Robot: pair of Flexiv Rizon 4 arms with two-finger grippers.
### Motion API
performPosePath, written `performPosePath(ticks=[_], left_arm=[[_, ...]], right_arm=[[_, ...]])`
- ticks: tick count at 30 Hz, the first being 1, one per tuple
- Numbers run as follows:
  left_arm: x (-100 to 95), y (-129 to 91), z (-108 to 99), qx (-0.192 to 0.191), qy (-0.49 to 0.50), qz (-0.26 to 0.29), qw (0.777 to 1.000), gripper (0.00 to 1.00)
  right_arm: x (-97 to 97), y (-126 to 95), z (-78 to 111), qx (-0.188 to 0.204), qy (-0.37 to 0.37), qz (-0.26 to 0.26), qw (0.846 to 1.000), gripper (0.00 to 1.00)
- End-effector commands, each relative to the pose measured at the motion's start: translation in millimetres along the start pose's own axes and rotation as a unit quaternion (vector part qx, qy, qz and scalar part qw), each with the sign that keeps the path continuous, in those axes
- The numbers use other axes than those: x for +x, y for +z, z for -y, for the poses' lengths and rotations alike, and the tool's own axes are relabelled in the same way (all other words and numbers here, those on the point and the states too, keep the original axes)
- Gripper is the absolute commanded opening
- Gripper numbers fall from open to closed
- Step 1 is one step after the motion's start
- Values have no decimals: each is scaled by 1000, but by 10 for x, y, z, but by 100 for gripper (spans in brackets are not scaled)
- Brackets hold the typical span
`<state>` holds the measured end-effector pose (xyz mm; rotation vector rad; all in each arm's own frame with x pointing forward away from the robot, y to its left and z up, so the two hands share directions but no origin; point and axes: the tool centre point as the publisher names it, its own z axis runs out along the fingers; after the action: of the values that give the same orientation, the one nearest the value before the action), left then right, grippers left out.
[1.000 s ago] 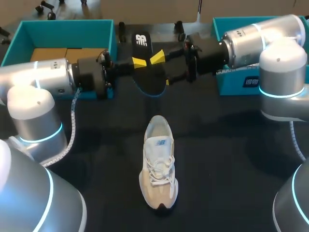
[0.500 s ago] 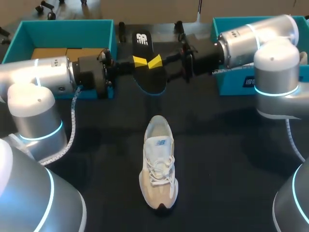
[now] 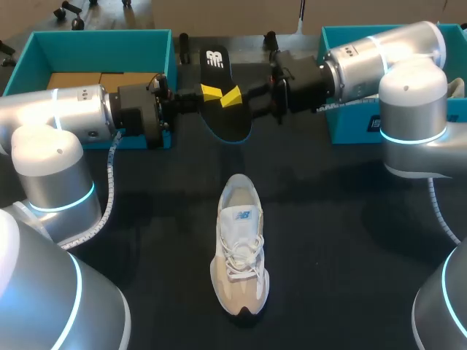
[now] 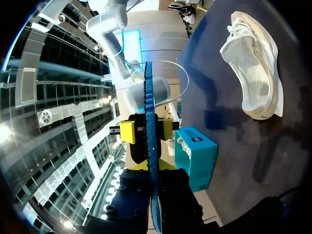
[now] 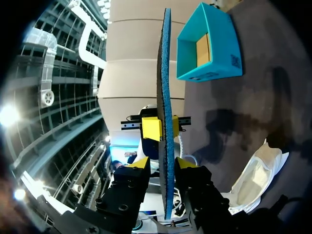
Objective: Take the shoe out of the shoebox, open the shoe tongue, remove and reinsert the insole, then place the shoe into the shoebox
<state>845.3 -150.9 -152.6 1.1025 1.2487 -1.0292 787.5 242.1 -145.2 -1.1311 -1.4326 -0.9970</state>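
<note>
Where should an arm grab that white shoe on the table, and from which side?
Probably the heel rim, from straight above: the shoe stands on its sole on the table, heel away from the robot, opening upward, so one finger can slip inside and one behind. The right end effector, open around the insole, looks freest.

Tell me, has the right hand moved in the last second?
Yes. The right hand slid left, away from the right shoebox, farther along the insole.
</note>
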Motion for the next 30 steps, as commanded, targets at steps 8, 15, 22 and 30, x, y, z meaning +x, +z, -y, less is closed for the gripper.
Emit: performPosePath(ticks=[8,15,22,30], left_arm=[[5,9,5,-1,1,1,1000,0],[5,9,5,-1,1,1,1000,0],[5,9,5,-1,1,1,1000,0],[5,9,5,-1,1,1,1000,0]], right_arm=[[32,25,-21,-3,-5,4,1000,24],[14,21,-47,-2,-8,2,1000,21],[-13,1,-62,-8,-7,0,1000,20],[-31,-30,-56,-18,-6,-1,1000,7]])
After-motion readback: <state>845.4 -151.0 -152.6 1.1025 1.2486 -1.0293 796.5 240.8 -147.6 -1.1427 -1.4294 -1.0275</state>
